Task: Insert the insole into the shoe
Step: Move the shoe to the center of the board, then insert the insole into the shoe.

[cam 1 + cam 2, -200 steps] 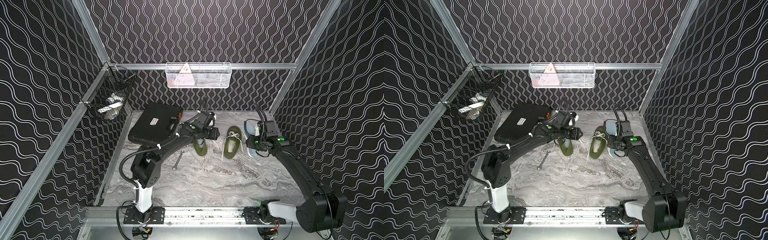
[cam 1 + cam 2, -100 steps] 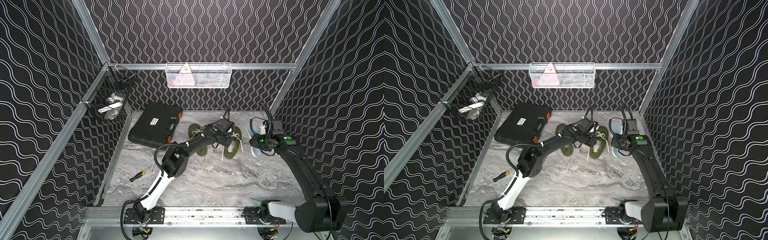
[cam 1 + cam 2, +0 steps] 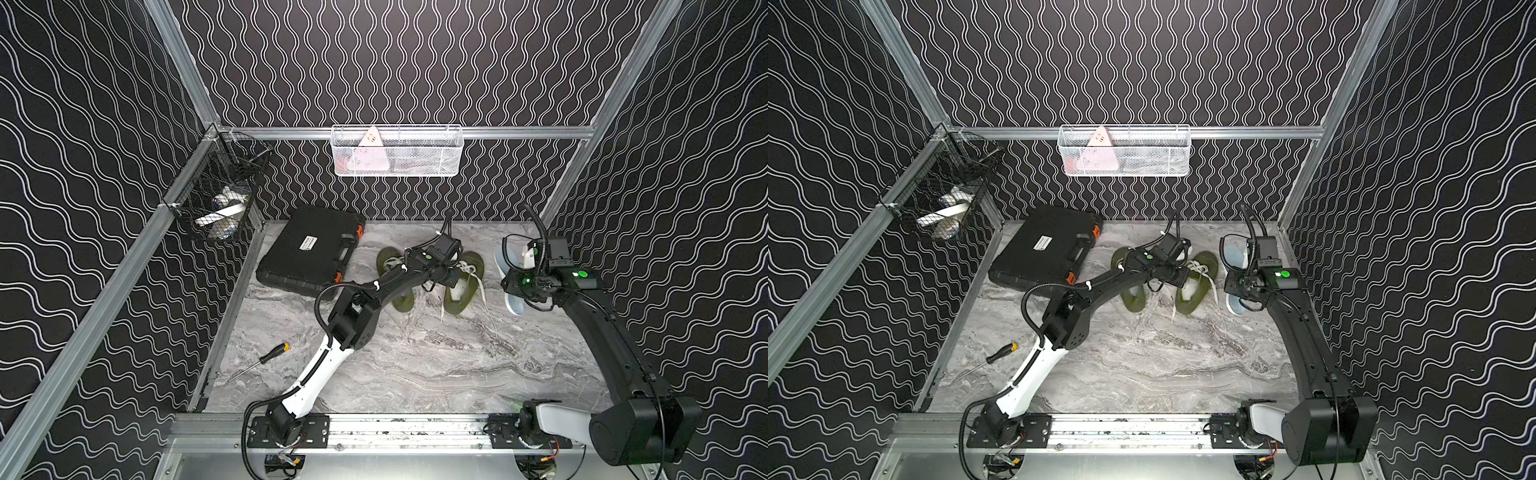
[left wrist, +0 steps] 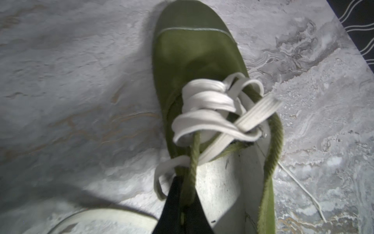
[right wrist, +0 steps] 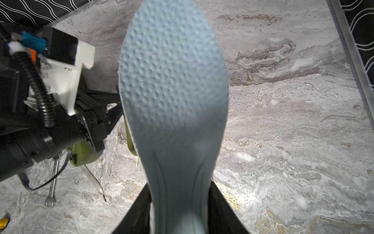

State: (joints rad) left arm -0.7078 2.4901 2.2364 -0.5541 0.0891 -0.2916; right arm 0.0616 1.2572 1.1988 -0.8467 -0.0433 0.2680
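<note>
— Insole point(image 5: 174, 81) position?
— Over the tabletop point(image 3: 415, 365) near its right edge, heel end pinched in the right claw point(image 5: 180, 188), toe toward the far edge.
— And the shoe point(image 4: 194, 54)?
— Beside it, close to the far edge. The left claw point(image 4: 187, 188) is pressed together on the green rim point(image 4: 194, 150) of its opening. Mouth-holding step, I judge; next the toe must swing across, dip, and slide in under the laces point(image 4: 204, 105).

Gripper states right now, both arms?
Left gripper: closed on the shoe rim.
Right gripper: holding the insole.
</note>
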